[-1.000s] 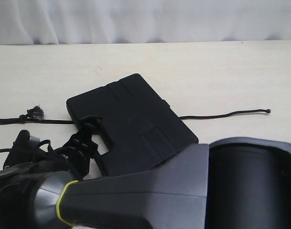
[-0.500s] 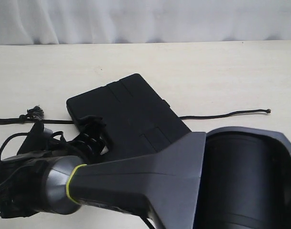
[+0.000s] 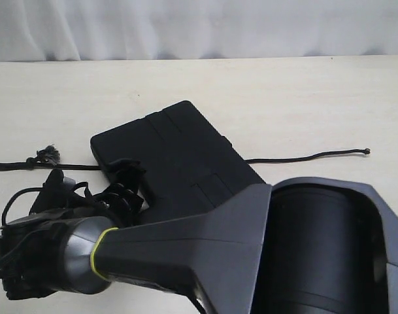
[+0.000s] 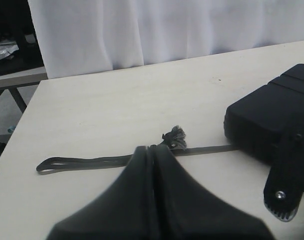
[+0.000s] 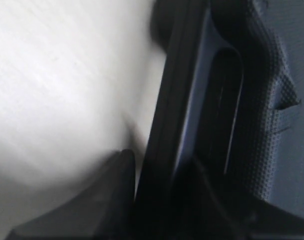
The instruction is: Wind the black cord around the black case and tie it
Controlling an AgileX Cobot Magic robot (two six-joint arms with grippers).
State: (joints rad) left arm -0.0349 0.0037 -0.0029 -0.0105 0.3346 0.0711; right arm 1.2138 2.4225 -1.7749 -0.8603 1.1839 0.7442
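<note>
My right gripper (image 3: 125, 175) sits at the flat matte black plastic case (image 3: 179, 144), can't tell if it's clamped. The left gripper (image 4: 152, 152) is pinched together, thin black braided cord (image 4: 92, 161) just beyond.

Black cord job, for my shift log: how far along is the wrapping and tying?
Done: the black cord lies flat, apparently passing beneath the black case, with one end out each side. In hand: the right gripper straddles the case's handle edge; whether it grips is unclear. The left gripper is shut, near the frayed knot. Left: no cord crosses the lid, and nothing is tied.
</note>
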